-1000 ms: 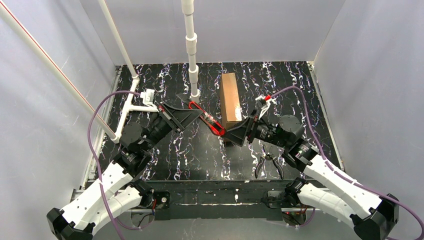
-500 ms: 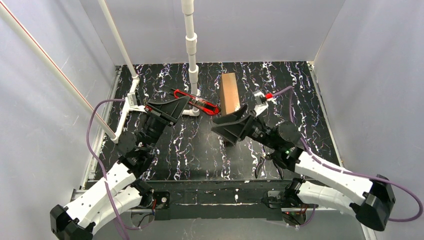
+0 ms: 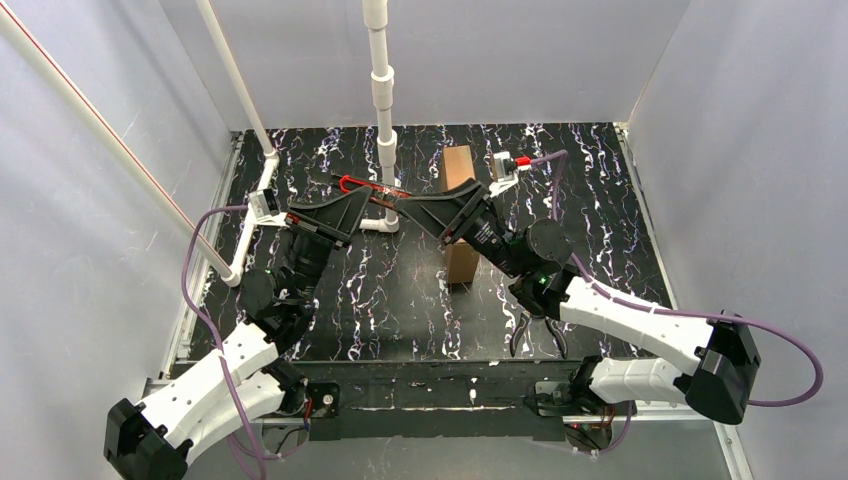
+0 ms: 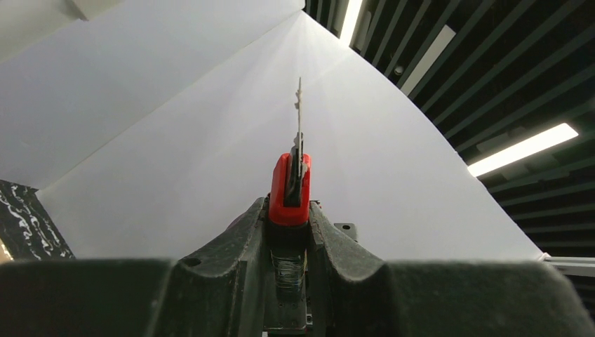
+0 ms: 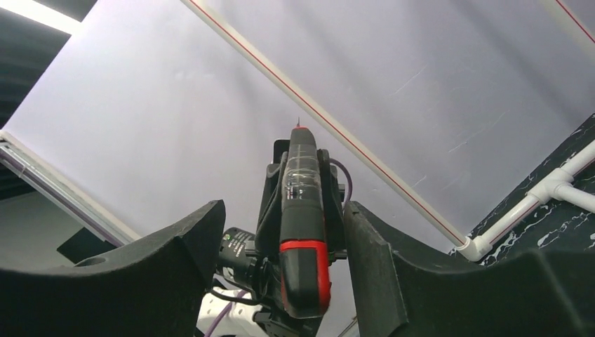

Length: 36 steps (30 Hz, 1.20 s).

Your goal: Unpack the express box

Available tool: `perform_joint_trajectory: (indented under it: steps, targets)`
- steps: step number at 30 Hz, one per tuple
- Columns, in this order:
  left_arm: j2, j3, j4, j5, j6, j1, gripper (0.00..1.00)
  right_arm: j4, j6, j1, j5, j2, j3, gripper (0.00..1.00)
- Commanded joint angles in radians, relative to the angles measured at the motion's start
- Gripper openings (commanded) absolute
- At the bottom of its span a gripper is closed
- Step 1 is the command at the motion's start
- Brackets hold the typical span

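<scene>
The express box (image 3: 459,166) is a long brown cardboard box lying on the black marbled table, its middle hidden behind my right gripper. My left gripper (image 3: 362,198) is shut on a red and black hand tool (image 3: 372,190) and holds it in the air left of the box. In the left wrist view the gripper (image 4: 289,210) clamps the tool's red end (image 4: 290,188). My right gripper (image 3: 408,207) is open at the tool's other end. In the right wrist view that gripper (image 5: 284,221) straddles the tool (image 5: 303,232) with gaps on both sides.
A pair of black pliers (image 3: 535,331) lies on the table near the right arm's base. A white pipe post (image 3: 384,110) stands at the back centre, and a white pipe frame (image 3: 256,212) runs along the left side. Grey walls enclose the table.
My left gripper has carried the tool up and toward the back left. My right gripper drew away from it, then followed and now straddles its end with the fingers open.
</scene>
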Motion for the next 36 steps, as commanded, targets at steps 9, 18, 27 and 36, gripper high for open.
perform_joint_trajectory:
  steps: [9, 18, 27, 36]
  targets:
    - [-0.002, -0.054, 0.154, -0.070, -0.047, -0.004, 0.00, 0.014, 0.029, 0.010, 0.062, 0.060, 0.111, 0.55]
    - [0.014, -0.051, 0.155, -0.046, -0.051, -0.003, 0.00, 0.006, 0.075, 0.011, 0.032, 0.086, 0.116, 0.47]
    - [0.016, -0.050, 0.155, -0.038, -0.050, -0.004, 0.00, 0.012, 0.077, 0.011, -0.001, 0.112, 0.131, 0.29]
    - [-0.334, -0.075, -0.632, -0.076, -0.008, -0.002, 0.97, -0.878, -0.691, 0.008, 0.513, -0.210, 0.271, 0.01]
